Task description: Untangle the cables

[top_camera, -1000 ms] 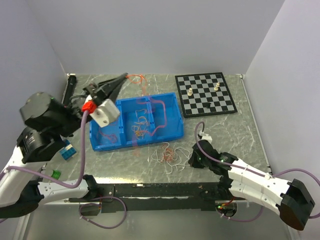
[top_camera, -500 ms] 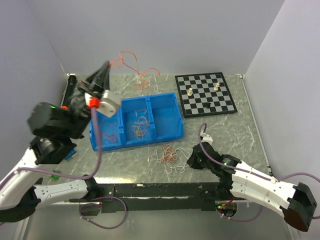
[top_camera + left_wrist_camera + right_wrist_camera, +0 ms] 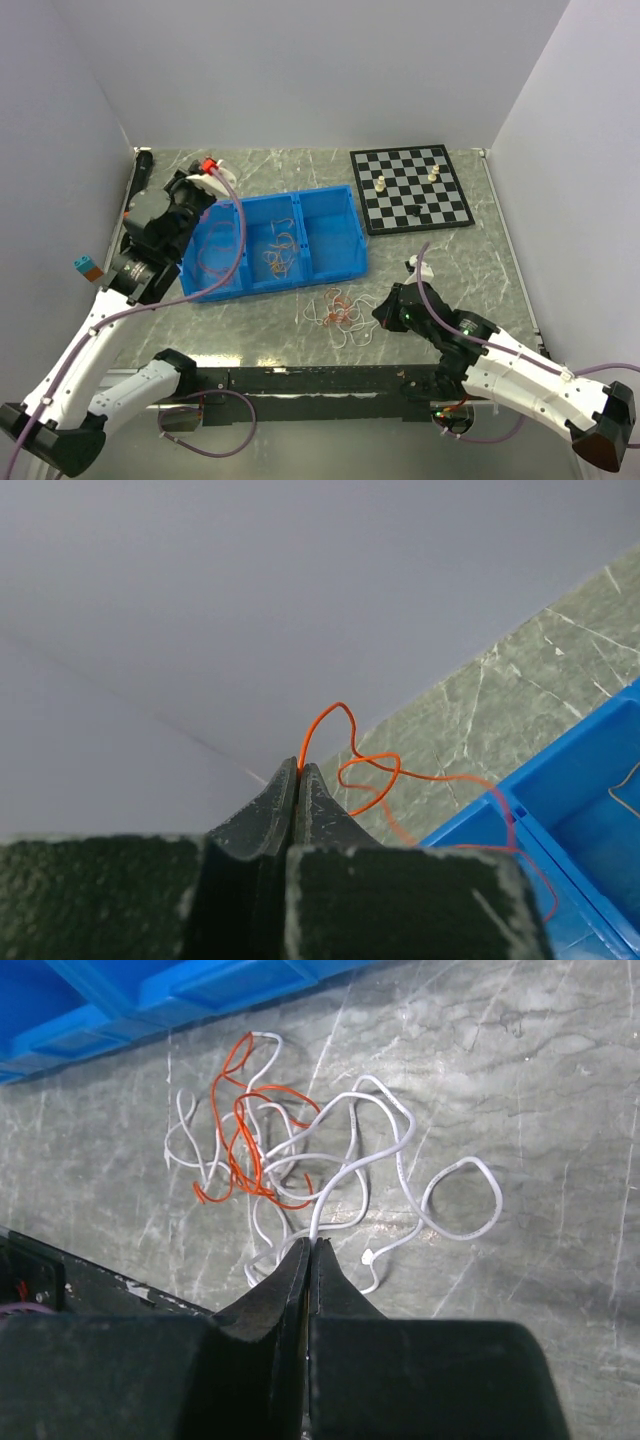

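Pinched a thin orange cable (image 3: 338, 705) between the pressed-together black fingers of the left gripper (image 3: 299, 770), raised near the plain grey back wall (image 3: 300, 580). Let the strand loop free beyond the tips and trail down over the rim of the blue plastic three-compartment tray (image 3: 575, 765). Probably held it high to draw it clear of its neighbours ahead of a drop into one compartment. Clamped a thin white cable (image 3: 318, 1215) in the closed tips of the right gripper (image 3: 310, 1245), low over the green-grey marbled tabletop (image 3: 450, 260). Took it at the right edge of the loose tangle of white and orange cables (image 3: 338, 312), lying just in front of the tray. Likely gripped there either to anchor the knot or to tease out a single white strand with the orange ones left behind. Found more thin cables (image 3: 278, 255) in the tray's left and middle compartments, apart from the knot on the table and presumably sorted there. Kept well away from the black-and-white chessboard (image 3: 410, 187) with its few small pieces at the far right. Judged the job partway done, with the tabletop knot not yet undone. Expected snagging from any quick pull on such limp, thin strands.
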Available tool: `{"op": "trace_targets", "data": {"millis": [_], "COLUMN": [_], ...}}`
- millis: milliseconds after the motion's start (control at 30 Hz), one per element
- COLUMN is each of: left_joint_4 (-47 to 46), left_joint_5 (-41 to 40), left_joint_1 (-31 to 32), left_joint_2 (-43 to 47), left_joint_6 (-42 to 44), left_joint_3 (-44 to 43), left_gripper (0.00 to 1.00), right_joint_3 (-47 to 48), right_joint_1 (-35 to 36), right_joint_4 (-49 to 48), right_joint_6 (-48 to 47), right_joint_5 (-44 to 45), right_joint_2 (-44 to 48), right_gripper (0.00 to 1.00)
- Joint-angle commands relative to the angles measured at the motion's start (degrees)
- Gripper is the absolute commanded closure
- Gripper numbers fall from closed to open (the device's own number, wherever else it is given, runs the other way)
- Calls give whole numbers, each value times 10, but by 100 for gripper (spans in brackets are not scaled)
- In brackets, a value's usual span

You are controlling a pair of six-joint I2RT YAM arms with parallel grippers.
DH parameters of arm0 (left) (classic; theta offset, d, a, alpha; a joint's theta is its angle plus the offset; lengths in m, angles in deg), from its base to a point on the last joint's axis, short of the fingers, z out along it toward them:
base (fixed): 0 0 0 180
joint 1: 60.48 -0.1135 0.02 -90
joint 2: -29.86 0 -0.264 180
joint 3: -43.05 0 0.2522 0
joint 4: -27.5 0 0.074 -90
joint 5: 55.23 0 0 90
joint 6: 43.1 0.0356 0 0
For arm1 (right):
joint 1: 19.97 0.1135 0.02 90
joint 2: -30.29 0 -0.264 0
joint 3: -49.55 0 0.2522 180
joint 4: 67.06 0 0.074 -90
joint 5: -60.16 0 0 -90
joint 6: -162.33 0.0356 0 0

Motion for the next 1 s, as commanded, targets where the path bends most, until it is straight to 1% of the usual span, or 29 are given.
{"op": "trace_targets", "data": {"millis": [0,233,400,500,533,667,767,867,967], "left_joint_4": [-8,-18,-56,-57,-73,-110,-117,-107,-106], "left_joint_5": [43,47,39,56,59,64,60,66,70], "left_joint_1": [-35,-68,-100,-117,-120,-127,-130,-130,-130], "left_joint_2": [4,23,38,36,34,28,21,26,41], "left_joint_6": [-60,-49,-45,-70,-81,-114,-145,-159,-158], "left_joint_3": [1,113,180,166,157,108,72,70,97], "left_gripper": [99,99,99,99,99,99,99,99,99], "right_joint_3": [15,16,14,10,8,7,8,7,4], "right_joint_1": [6,6,5,5,6,5,6,7,7], "right_joint_4": [-6,-10,-3,-2,-4,-10,-10,-10,-12], "right_joint_6": [-4,-5,-5,-1,-1,1,2,2,4], "right_joint_5": [6,4,4,4,4,0,-2,0,-2], "right_joint_2": [-3,-8,-2,0,0,-5,-7,-7,-6], "right_gripper": [100,100,100,100,100,100,100,100,100]}}
